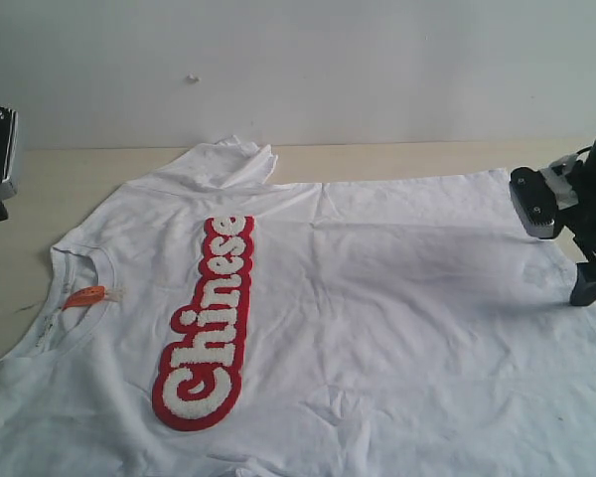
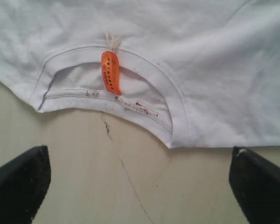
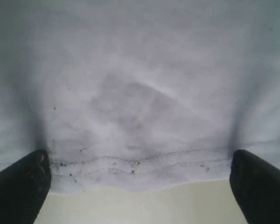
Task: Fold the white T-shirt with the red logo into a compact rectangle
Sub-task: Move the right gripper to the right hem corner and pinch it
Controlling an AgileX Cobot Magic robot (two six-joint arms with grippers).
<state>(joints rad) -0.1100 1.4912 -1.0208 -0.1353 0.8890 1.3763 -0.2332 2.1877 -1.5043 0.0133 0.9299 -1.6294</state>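
The white T-shirt [image 1: 377, 298] lies spread flat on the table, collar to the left, hem to the right. Its red logo [image 1: 207, 323] runs as a long strip across the chest. An orange neck tag [image 1: 84, 295] sits at the collar. My left gripper [image 2: 140, 186] is open over bare table just short of the collar [image 2: 144, 109] and orange tag [image 2: 110, 71]. My right gripper [image 3: 139, 189] is open, fingers spread either side of the stitched hem [image 3: 130, 165], holding nothing. In the exterior view the right gripper [image 1: 561, 238] hovers at the shirt's right edge.
The pale wooden table [image 1: 40, 189] shows at the left and along the back, with a white wall behind. One sleeve [image 1: 233, 159] is bunched up at the far edge. A thin dark crack [image 2: 130, 182] runs across the tabletop under the left gripper.
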